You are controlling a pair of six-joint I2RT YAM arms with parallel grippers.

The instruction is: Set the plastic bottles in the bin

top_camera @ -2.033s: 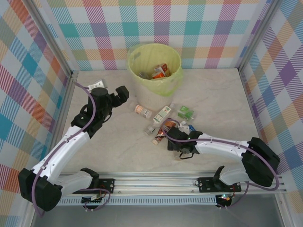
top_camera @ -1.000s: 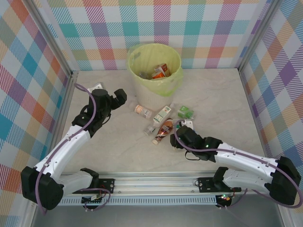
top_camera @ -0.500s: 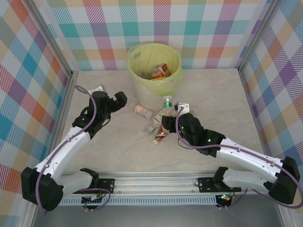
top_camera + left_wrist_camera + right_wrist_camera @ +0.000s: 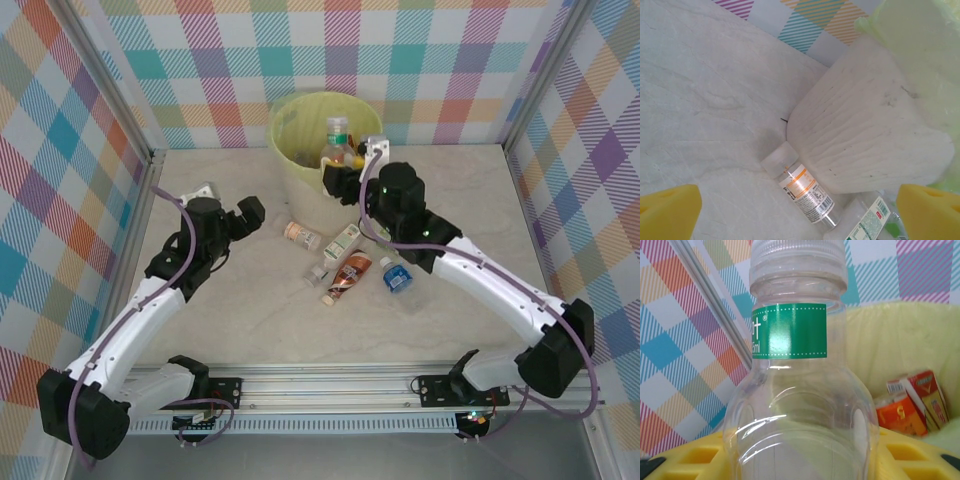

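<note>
**A:** Beige bin (image 4: 300, 185) w/ a yellow-green liner (image 4: 368, 172), far side of the table (image 4: 480, 200), centre. That's the top cam. You see the right gripper (image 4: 342, 168)?

**B:** Yep. It's up at the bin's near rim, clamped tight on a green-banded bottle (image 4: 337, 138). The bottle's upright, cap up, and over the bin's mouth as far as this angle tells.

**A:** Left gripper (image 4: 247, 212)?

**B:** Spread wide, nothing in it, high over the table left of the bin.

**A:** Bottles on the table?

**B:** A cluster just in front of the bin: orange-label bottle (image 4: 300, 234), green-and-white bottle (image 4: 345, 240), brown-label bottle (image 4: 349, 271), blue-label bottle (image 4: 396, 277) and a small clear bottle (image 4: 318, 272). Red-and-orange cartons (image 4: 342, 152) lie inside the bin.

**A:** Left wrist cam?

**B:** Yellow pads (image 4: 667, 210) sit well apart in the bottom corners w/ nothing gripped btw them. The orange-label bottle lies on its side right against the bin's base, white cap pointing away from it. The green-and-white bottle is just beside it at the bottom edge.

**A:** Right wrist cam?

**B:** The green-banded bottle is v. close, clear plastic, w/ the green band (image 4: 790, 330) under a pale cap (image 4: 797, 255). A yellow pad sits on each side of its lower body. Behind it are the liner and the red-and-orange cartons, lower right.
</note>
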